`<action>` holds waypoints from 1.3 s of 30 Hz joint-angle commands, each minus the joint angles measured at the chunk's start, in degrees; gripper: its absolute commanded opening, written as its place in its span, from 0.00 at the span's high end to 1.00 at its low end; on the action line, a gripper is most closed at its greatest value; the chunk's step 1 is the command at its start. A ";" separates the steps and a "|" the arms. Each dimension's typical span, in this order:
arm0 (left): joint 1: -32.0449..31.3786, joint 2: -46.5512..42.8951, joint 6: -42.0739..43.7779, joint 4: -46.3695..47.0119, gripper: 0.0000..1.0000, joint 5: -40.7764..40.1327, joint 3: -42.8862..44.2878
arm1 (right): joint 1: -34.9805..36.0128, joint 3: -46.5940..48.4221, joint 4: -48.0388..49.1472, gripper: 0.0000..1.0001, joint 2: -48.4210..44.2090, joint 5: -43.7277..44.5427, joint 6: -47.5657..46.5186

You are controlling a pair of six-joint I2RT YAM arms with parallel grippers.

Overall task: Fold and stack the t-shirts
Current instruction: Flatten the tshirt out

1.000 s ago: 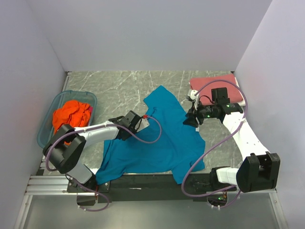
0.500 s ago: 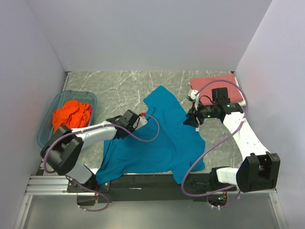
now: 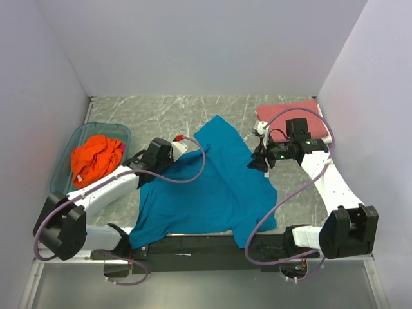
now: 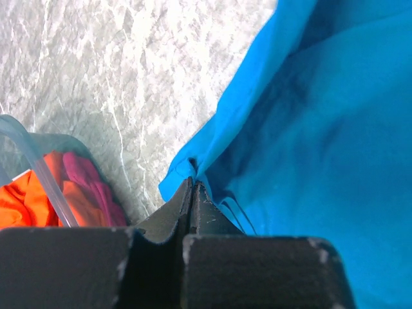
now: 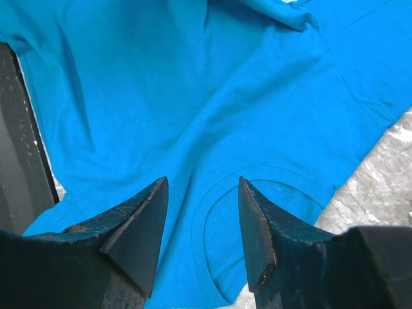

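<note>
The teal t-shirt [image 3: 215,187] lies spread over the middle of the table. My left gripper [image 3: 168,156] is shut on its left edge, and in the left wrist view a fold of teal cloth [image 4: 187,168] is pinched at the tips [image 4: 193,183]. My right gripper [image 3: 257,161] hovers open above the shirt's right side, with the collar [image 5: 270,187] below the gap [image 5: 203,193]. The orange t-shirt [image 3: 95,154] sits bunched in the tub. The dusty red t-shirt [image 3: 290,112] lies folded at the back right.
The translucent blue tub [image 3: 80,129] stands at the left, close to my left gripper; its rim [image 4: 32,161] and a bit of pink cloth [image 4: 87,187] show in the left wrist view. Walls close in on three sides. A black bar [image 3: 193,244] runs along the near edge.
My left gripper has shut on the teal shirt's left edge and lifted it up and slightly toward the back. The right arm has not moved.
</note>
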 commanded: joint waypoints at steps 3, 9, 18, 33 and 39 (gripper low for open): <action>3.54 2.48 -1.11 5.02 0.99 2.25 2.29 | -0.53 0.61 0.50 0.45 0.55 -0.57 0.59; 9.94 9.94 -1.72 9.77 0.99 3.66 7.12 | -0.53 0.43 0.76 0.46 0.37 -0.57 0.68; 23.66 21.64 -33.35 -3.37 0.38 -10.59 29.70 | -0.53 0.25 0.49 0.46 0.90 -0.57 0.41; 21.13 12.67 -31.17 -13.24 0.47 19.67 20.84 | -0.36 1.31 -1.00 0.46 3.80 -1.54 -0.20; 14.27 20.05 -33.45 -17.38 0.49 7.37 21.90 | -0.36 1.22 -1.18 0.46 3.27 -1.45 -0.12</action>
